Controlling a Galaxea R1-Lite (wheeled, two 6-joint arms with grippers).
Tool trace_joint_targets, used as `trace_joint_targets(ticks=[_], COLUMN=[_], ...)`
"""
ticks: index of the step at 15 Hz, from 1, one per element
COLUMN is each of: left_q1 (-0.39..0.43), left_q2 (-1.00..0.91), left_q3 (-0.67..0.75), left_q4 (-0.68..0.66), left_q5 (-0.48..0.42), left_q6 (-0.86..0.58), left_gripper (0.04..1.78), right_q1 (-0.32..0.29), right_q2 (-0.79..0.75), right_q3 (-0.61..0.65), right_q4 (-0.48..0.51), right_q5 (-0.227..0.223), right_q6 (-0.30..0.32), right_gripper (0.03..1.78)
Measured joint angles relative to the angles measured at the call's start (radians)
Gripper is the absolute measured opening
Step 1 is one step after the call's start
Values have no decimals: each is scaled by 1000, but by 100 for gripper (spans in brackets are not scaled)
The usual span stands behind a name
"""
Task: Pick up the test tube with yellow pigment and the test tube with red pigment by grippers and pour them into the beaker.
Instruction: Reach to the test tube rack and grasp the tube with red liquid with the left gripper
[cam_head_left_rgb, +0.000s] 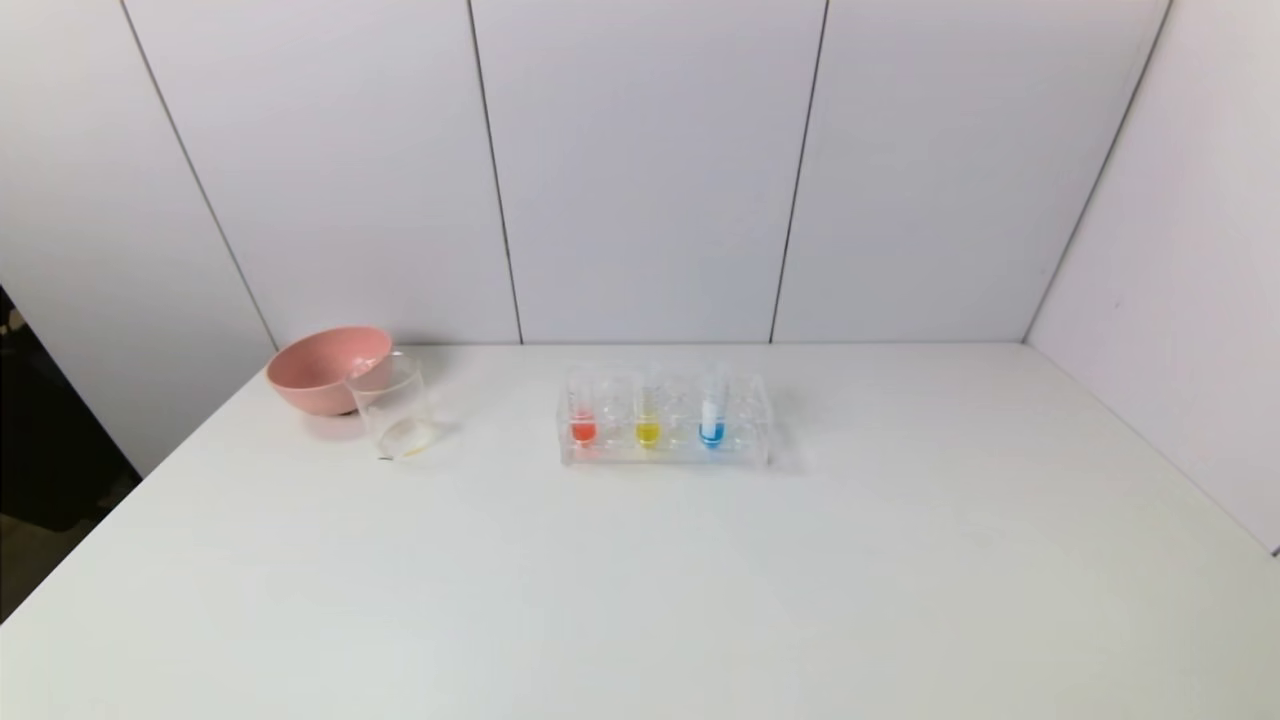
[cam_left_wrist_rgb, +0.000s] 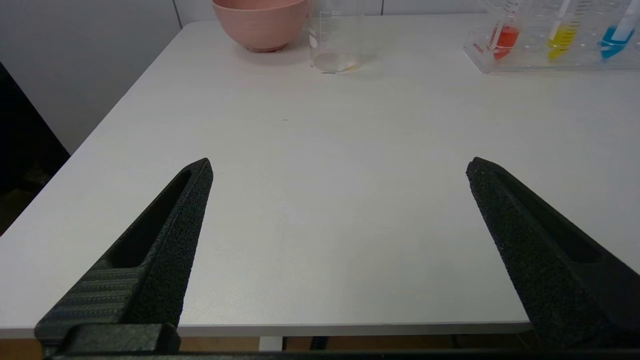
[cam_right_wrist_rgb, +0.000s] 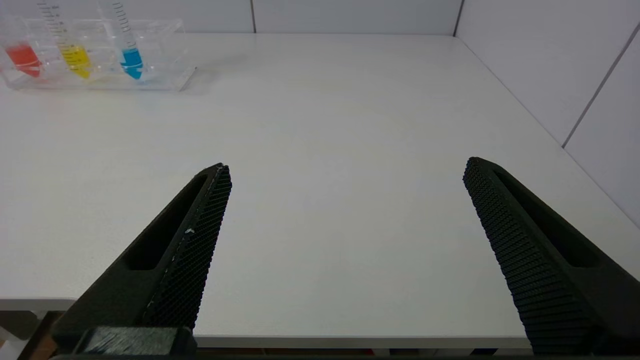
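White table (cam_head_left_rgb: 640, 580) with a clear tube rack (cam_head_left_rgb: 665, 420) near the back middle, holding 3 tubes upright in a row: test tube with red pigment (cam_head_left_rgb: 582, 415) on the robot's left end, test tube with yellow pigment (cam_head_left_rgb: 647, 418) beside it, blue tube (cam_head_left_rgb: 712, 415) to the right. Beaker (cam_head_left_rgb: 393, 408) stands well left of the rack, looks nearly empty, just in front of and touching or almost touching the pink bowl (cam_head_left_rgb: 325, 368). Left gripper (cam_left_wrist_rgb: 340, 167) sits over the near table edge, jaws spread wide, nothing between them. Right gripper (cam_right_wrist_rgb: 345, 167) likewise at the near edge on the right, jaws wide, empty. Neither arm shows in the head view
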Motion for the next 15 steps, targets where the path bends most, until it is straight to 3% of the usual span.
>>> trace_joint_targets(ticks=[8, 15], left_q1=[0, 0], left_q2=[0, 100], left_q3=[-7, -196], left_q4=[5, 51], left_q5=[1, -78], left_q6=[9, -3], left_gripper=[178, 178], right_q1=[0, 0], right_q2=[0, 0], right_q3=[0, 0], right_q4=[0, 0], right_q5=[0, 0], right_q6=[0, 0], right_gripper=[170, 170])
